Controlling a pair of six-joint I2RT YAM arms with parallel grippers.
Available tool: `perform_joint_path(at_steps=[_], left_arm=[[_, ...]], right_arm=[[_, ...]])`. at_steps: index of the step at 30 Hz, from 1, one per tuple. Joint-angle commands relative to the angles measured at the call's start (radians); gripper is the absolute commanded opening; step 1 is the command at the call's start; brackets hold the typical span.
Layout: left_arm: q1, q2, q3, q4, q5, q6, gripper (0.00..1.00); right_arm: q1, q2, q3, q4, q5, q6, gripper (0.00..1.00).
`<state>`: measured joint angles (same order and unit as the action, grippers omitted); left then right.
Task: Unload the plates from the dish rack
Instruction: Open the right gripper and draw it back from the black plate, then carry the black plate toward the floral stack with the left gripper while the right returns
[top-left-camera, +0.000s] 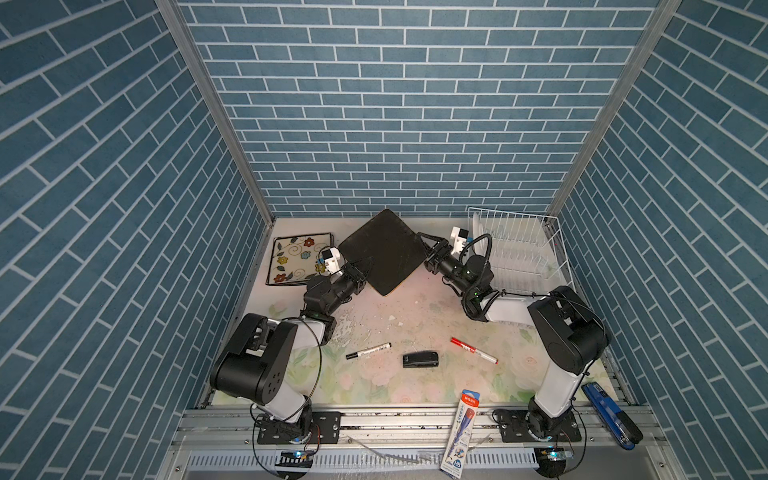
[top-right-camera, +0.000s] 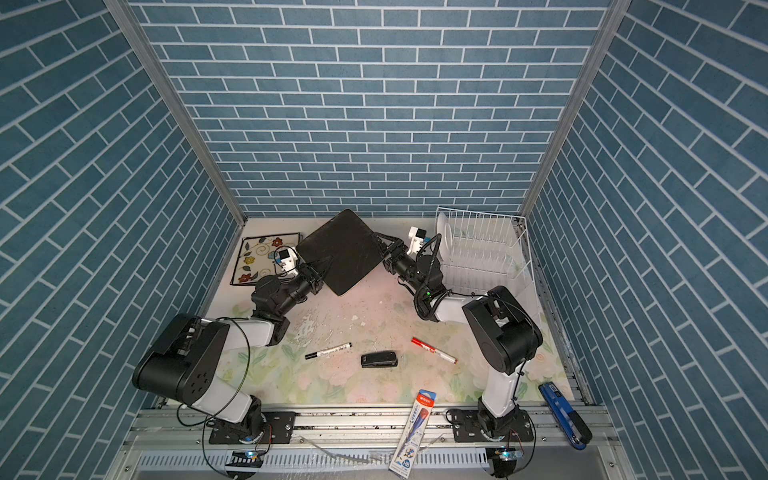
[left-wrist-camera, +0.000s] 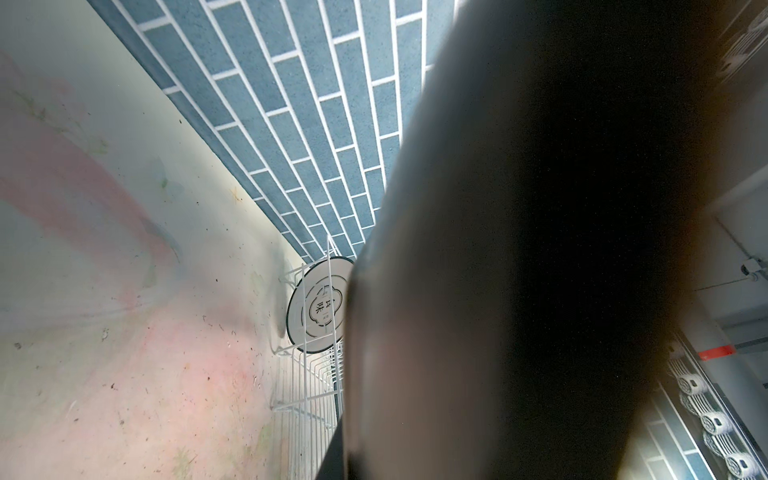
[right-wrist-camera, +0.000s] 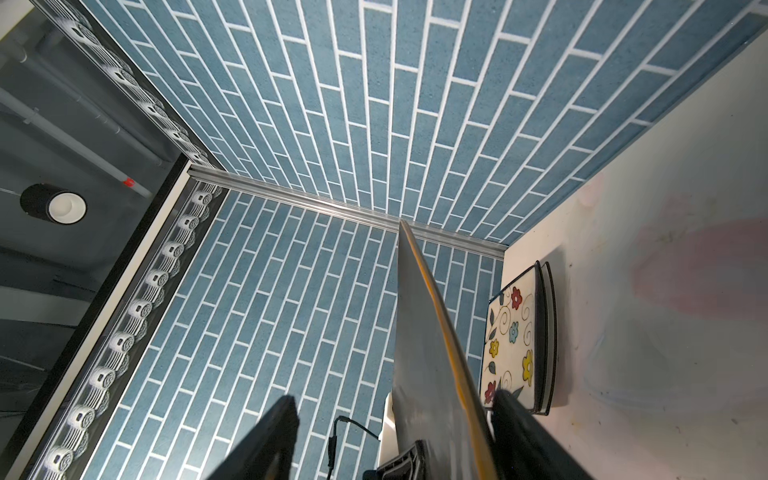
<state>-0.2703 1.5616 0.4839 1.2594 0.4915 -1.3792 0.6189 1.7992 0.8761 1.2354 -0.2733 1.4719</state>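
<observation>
Hanging tilted above the floral tabletop, a square matte black plate (top-left-camera: 382, 251) with rounded corners and a pale tan edge sits between both arms, to the left of the white wire dish rack (top-left-camera: 517, 249). The left gripper (top-left-camera: 362, 268) is clamped shut on the plate's near-left edge — its wrist view is mostly filled by the dark, blurred plate surface. The right gripper (top-left-camera: 423, 246) stands with its jaws spread on either side of the plate's right edge; in the right wrist view the black fingers (right-wrist-camera: 266, 440) are apart from the thin rim. Inside the rack a round white plate (left-wrist-camera: 318, 309) with a dark centre mark stands upright at the end. Well left of the rack, a square flower-patterned plate (top-left-camera: 300, 258) with a thin black rim lies flat — another black-rimmed plate sits under it.
</observation>
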Motion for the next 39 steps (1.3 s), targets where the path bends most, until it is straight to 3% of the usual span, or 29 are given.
perform_joint_path(at_steps=[1,14,27,32,39], left_arm=[[0.008,-0.034,0.012,0.085,0.016,0.016,0.00],[0.112,-0.099,0.040,-0.037,-0.026,-0.035,0.00],[0.263,-0.277,0.124,-0.443,-0.123,0.103,0.00],[0.325,-0.245,0.134,-0.454,-0.144,0.082,0.00],[0.429,-0.131,0.137,-0.332,-0.125,0.003,0.00]], right_arm=[[0.005,-0.041,0.032,0.089,-0.014,0.037,0.81],[-0.050,-0.099,0.003,-0.068,-0.017,0.026,0.92],[-0.112,-0.174,0.085,-0.308,-0.100,-0.044,0.92],[-0.122,-0.173,0.122,-0.390,-0.113,-0.089,0.92],[-0.127,-0.145,0.151,-0.428,-0.118,-0.096,0.91]])
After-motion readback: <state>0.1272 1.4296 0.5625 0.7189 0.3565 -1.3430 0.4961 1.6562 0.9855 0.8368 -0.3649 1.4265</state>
